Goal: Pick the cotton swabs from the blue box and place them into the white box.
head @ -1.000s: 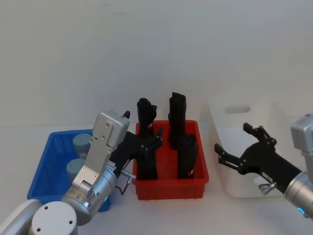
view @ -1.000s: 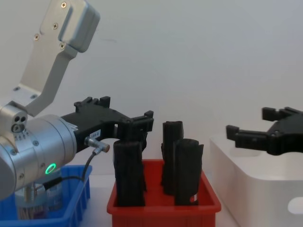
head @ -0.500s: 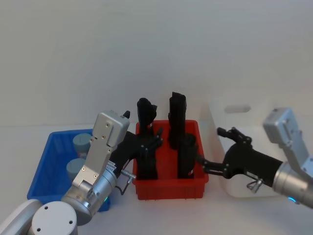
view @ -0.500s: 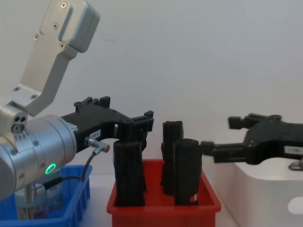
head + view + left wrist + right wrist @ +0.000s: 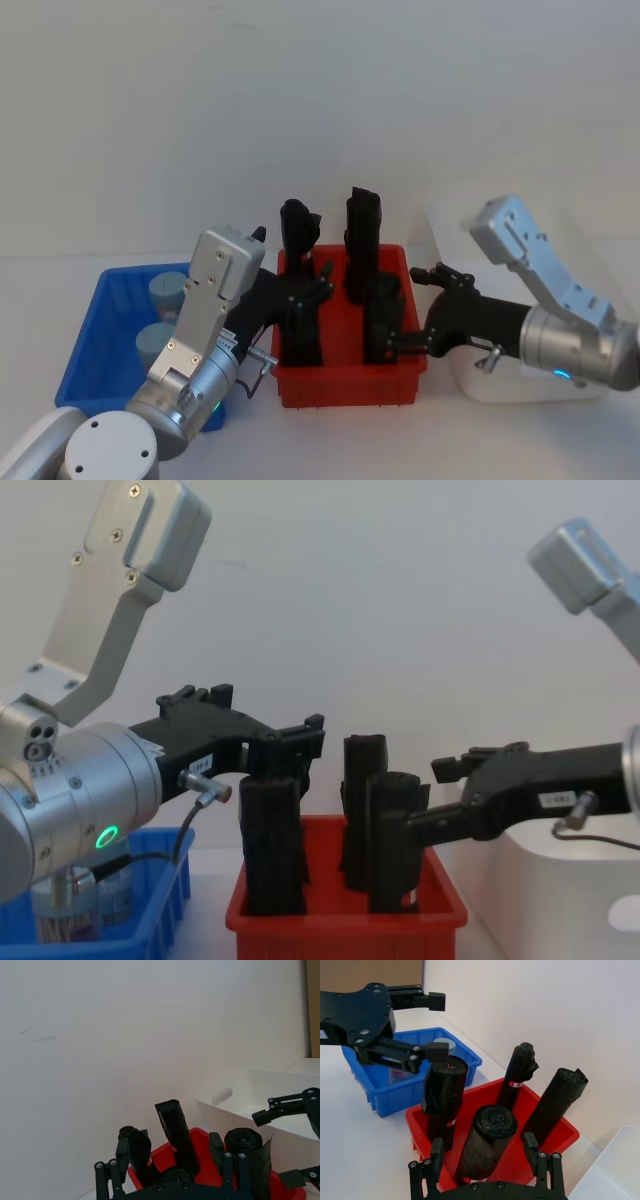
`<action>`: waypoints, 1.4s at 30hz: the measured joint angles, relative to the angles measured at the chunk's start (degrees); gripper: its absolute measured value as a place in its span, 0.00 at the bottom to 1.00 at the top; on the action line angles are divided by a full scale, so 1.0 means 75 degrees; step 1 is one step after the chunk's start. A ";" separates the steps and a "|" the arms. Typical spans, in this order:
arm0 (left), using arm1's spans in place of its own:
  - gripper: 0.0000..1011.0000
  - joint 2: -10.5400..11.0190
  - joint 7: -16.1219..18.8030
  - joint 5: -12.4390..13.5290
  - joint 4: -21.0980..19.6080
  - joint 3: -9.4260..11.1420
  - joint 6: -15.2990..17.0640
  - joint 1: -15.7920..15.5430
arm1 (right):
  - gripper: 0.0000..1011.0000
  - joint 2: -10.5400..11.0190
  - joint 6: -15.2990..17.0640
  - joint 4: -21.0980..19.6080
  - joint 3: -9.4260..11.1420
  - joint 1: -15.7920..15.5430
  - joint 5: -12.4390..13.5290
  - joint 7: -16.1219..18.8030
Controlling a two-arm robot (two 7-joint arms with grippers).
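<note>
Blue box (image 5: 85,345) at the left holds two cotton swabs (image 5: 166,290), untouched; left gripper (image 5: 318,282) hovers with fingers spread above the red tray (image 5: 350,386) of black rolls (image 5: 364,236); right gripper (image 5: 408,307), fingers apart, flanks the tray's front right roll; white box (image 5: 500,386) sits rightmost.

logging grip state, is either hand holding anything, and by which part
Nothing is held: the left hand and right hand are both open among the black rolls.
</note>
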 joint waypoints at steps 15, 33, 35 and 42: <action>0.99 0.0000 0.0000 0.0000 0.0000 0.0000 0.0000 0.0000 | 0.99 -0.0346 0.0561 0.0576 -0.0178 0.0518 0.0010 -0.0158; 0.99 0.0000 0.0000 0.0000 0.0000 0.0000 0.0000 0.0000 | 0.99 -0.0582 0.0817 0.1047 -0.0337 0.0752 0.0277 -0.0399; 0.99 0.0000 0.0000 0.0000 0.0000 0.0000 0.0000 0.0000 | 0.93 -0.0597 0.0832 0.1080 -0.0348 0.0763 0.0296 -0.0417; 0.99 0.0000 0.0000 0.0000 0.0000 0.0000 0.0000 0.0000 | 0.77 -0.0625 0.0860 0.1141 -0.0368 0.0793 0.0336 -0.0461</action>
